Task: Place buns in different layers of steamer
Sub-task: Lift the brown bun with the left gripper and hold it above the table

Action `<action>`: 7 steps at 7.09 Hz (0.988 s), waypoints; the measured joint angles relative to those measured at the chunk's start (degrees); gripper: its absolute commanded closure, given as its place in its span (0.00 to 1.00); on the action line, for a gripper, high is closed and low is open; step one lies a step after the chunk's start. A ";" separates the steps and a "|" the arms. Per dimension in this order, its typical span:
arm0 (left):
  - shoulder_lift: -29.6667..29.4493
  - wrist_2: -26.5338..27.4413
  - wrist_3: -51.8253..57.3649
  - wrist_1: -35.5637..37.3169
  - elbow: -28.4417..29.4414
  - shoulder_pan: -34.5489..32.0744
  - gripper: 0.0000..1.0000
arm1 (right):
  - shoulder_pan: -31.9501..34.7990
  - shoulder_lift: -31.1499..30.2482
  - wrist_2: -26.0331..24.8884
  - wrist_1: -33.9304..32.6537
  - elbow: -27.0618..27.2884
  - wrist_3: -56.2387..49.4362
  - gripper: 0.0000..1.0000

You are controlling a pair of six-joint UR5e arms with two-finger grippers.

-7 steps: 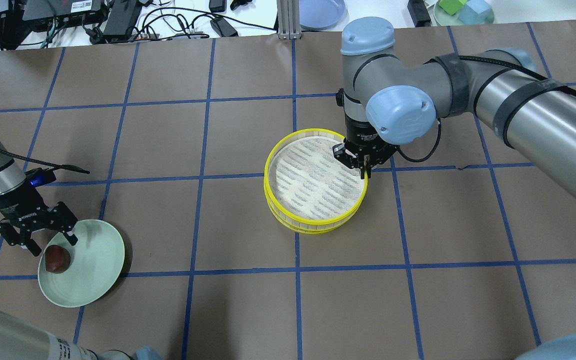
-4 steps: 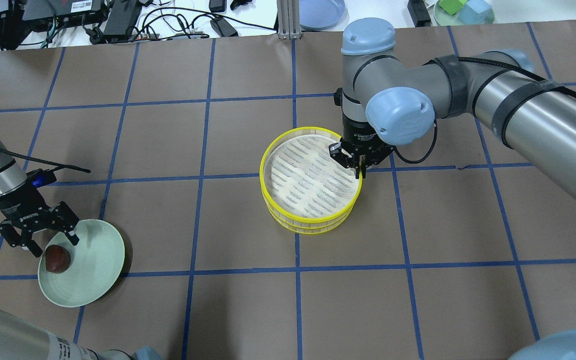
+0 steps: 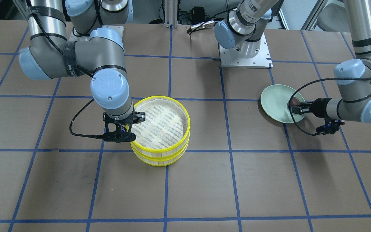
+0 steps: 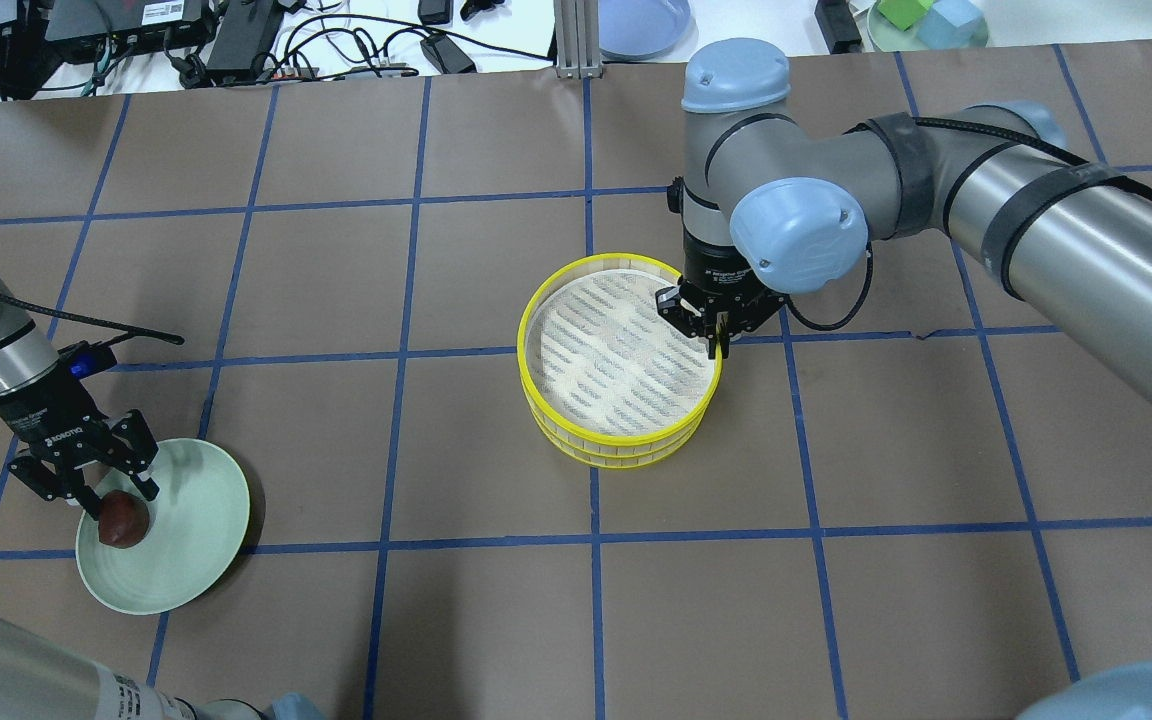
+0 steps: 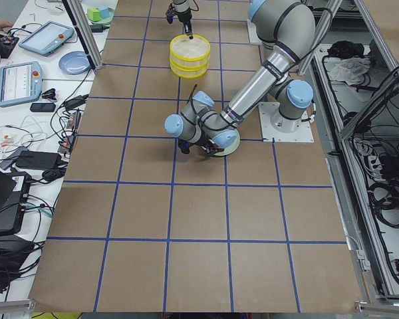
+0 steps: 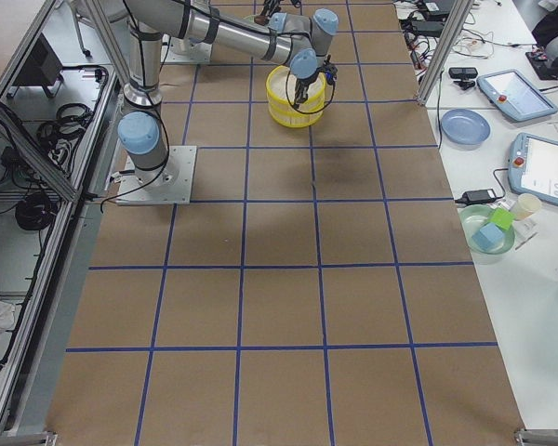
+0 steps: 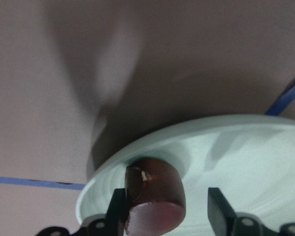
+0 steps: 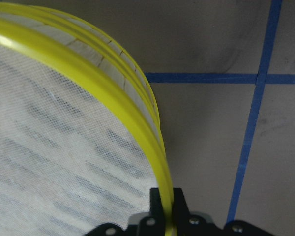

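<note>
Overhead exterior view: the two-tier steamer (image 4: 620,441) stands stacked near the middle of the table (image 4: 356,600), and the striped white liner (image 4: 616,350) shows in its top tier. The right gripper (image 4: 715,342) is pinched tight on the top tier's yellow rim, one finger inside and one outside. On the robot's left, a pale green plate (image 4: 191,520) holds the brown bun (image 4: 123,522) close to its rim. The left gripper (image 4: 120,498) hangs low over the bun with fingers spread, one on each side. The wrist view shows one finger against the bun and the other apart. White lettering on that gripper reads ROBOTIQ.
</note>
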 measured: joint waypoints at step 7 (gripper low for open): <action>3.22 -0.99 0.03 -8.54 5.21 -0.03 1.00 | 0.12 0.35 0.36 0.27 -2.67 4.47 1.00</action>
